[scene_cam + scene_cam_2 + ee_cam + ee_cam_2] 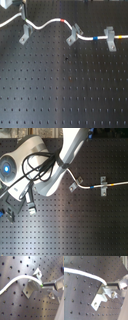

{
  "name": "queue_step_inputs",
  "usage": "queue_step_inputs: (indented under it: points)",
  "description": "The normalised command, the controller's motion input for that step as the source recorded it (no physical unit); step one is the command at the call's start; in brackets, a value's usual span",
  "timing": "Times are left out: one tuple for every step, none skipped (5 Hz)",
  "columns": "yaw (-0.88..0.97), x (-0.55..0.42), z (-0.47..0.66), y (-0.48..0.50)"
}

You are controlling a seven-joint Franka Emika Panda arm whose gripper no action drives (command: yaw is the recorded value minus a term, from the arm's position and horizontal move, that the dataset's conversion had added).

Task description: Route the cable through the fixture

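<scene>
**Cable held at the last bracket of the row**

The black perforated metal breadboard [65, 90] fills the first exterior view, and three small grey metal clip brackets are bolted along its upper part. The long thin white flexible cable [47, 23], wavy and marked with red [62, 20], blue [96, 37] and yellow [120, 37] tape bands, is seen running roughly from 9 o'clock to 3 o'clock in the first exterior view. It passes the bracket at 3 o'clock [109, 39] and the middle bracket [74, 34], then rises over a hump and dips towards the bracket at 9 o'clock [26, 33].

In the second exterior view most of this stretch is hidden behind the white robot arm [37, 168].

The gripper [21, 11] is partly seen at the upper edge of the first exterior view, directly above the 9 o'clock bracket. In the first wrist view, the cable [17, 281] is seen arching across the top of that bracket [31, 287] and ending at the fingertips [48, 284], which appear closed on it. The cable's long axis therefore leads straight away from the gripper over the bracket.

Whether the cable is seated inside the slot or only resting on it cannot be told. The coming move is judged to depend on lowering the held section into that slot.
</scene>
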Motion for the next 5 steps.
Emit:
queue_step_inputs:
  points:
    - [0.44,-0.017,0.26,0.014]
    - [0.47,0.004,0.26,-0.001]
    - [0.48,0.004,0.25,-0.001]
    - [0.42,-0.152,0.27,-0.017]
    - [0.37,-0.208,0.26,0.009]
